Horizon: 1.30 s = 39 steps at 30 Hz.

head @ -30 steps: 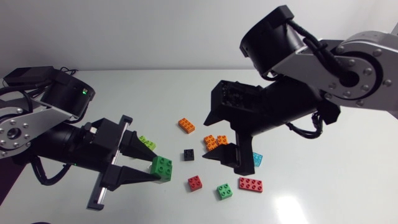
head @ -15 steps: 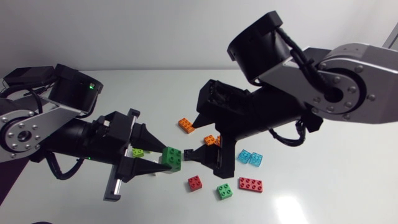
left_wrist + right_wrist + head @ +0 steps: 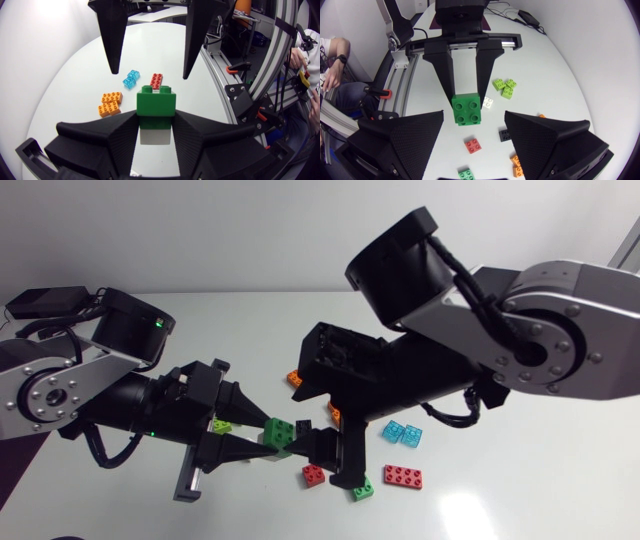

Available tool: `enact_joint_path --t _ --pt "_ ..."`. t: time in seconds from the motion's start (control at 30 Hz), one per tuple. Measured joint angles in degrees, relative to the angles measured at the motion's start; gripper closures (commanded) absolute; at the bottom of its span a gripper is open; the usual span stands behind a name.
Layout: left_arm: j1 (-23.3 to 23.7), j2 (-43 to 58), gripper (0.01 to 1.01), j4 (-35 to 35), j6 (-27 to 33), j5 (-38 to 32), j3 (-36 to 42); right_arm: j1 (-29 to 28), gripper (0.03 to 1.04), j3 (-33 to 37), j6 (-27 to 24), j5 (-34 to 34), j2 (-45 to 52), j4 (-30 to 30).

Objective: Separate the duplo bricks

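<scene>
- Between the fingers of our left gripper sits the green duplo brick. It is clamped from both sides and held above the table, with its studded face pointing away from that gripper.
- Straight ahead of those studs our right gripper faces the brick head-on. Its fingers are spread wide, one to each side, and neither touches the brick.
- We judge the coming move turns on this line. The stacking axis runs from one gripper to the other, and the right one is already on it, so it could come straight in and pull back the same way.
- Deeper between the left fingers a paler piece sits against the brick. We cannot tell whether it is a second brick.
- Beyond both grippers, on the table, lie orange bricks, a translucent blue pair and a long red brick. From above, the right arm hides part of this scatter.
</scene>
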Motion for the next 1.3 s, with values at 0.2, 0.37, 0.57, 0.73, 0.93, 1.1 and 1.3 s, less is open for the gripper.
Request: enact_joint_path --t 0.2,0.37,0.57,0.73,0.93,1.1,1.3 --pt "-0.4 0.1 0.711 0.0 0.0 0.0 0.0 0.9 0.45 -0.7 0.6 0.0 0.6 1.5" --pt "-0.4 0.1 0.711 0.0 0.0 0.0 0.3 1.3 0.48 -2.1 0.6 0.0 1.3 1.9" --pt "-0.4 0.1 0.713 0.0 0.0 0.0 0.5 1.3 0.65 -2.6 0.6 0.0 1.8 2.5" --pt "-0.7 0.1 0.713 -0.1 -0.1 0.0 0.5 1.3 0.87 -2.6 0.6 0.1 1.8 2.9" --pt "-0.7 0.1 0.705 -0.2 -1.1 0.0 0.5 1.3 0.89 -2.6 0.6 0.0 1.8 2.9" --pt "-0.7 0.1 0.392 -0.2 -1.3 0.0 0.5 1.3 0.89 -2.6 0.6 0.0 1.8 2.9" --pt "-0.7 0.1 0.182 0.0 -1.3 0.0 0.5 1.3 0.89 -2.6 0.8 -1.1 1.7 2.9"
